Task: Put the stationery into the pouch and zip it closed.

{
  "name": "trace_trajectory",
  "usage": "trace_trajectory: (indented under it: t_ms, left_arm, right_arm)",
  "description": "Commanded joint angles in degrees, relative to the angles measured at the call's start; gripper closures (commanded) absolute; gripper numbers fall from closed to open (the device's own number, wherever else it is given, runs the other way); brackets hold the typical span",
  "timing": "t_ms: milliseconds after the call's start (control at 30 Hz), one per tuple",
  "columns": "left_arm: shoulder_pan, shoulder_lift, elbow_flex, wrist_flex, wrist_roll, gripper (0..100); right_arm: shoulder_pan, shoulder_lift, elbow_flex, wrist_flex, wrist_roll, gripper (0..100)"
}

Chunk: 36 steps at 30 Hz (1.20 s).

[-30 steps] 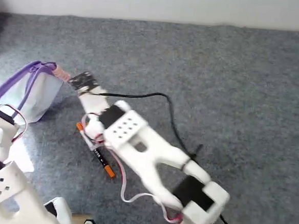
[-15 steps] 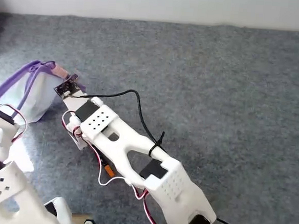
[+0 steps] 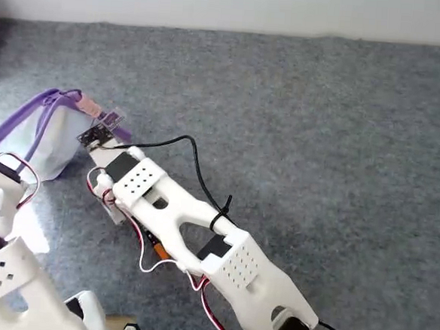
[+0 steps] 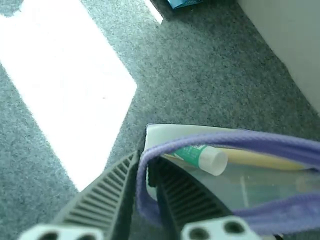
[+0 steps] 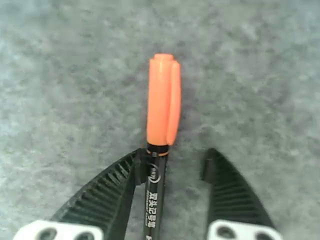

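Pouch sits mid-left in high view, L claw clamped on its purple rim. R claw gapes wide, marker btwn fingers, on grey carpet.

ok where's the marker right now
The marker lies on the carpet inside the open right gripper, orange cap past the tips; in the high view, just right of the pouch.

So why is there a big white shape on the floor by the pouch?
Left wrist view: beside the pouch, strong light seems to hit the carpet and leaves a glaring white patch. High view: softer light, a faint shadow beside the right arm.
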<state>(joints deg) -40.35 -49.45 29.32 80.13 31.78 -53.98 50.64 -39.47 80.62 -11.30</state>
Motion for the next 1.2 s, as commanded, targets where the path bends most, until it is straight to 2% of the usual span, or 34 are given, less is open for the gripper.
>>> trace_trajectory:
  t_ms: [0,233,433,700,1033,1167]
  left_arm:
    - [-0.18,0.53,-1.89,-1.32,0.7,99]
    - [-0.09,0.53,-1.89,-1.32,0.7,99]
    - [-0.09,0.53,-1.89,-1.32,0.7,99]
    - [0.0,0.53,-1.89,-1.32,0.7,99]
    - [0.0,0.53,-1.8,-1.32,0.7,99]
    - [2.37,0.53,-1.8,-1.23,0.7,99]
  right_arm:
    - [1.98,0.13,-1.05,3.03,-0.44,98.6]
    - [6.55,-0.4,-1.05,11.3,-0.44,99.0]
    - [7.69,-0.48,-1.05,21.49,-0.53,99.0]
    - [8.66,-5.93,-0.18,22.37,-0.44,99.1]
    - [9.45,-23.87,22.95,22.2,-0.53,99.1]
    - [10.42,-29.76,28.4,22.11,-0.62,99.1]
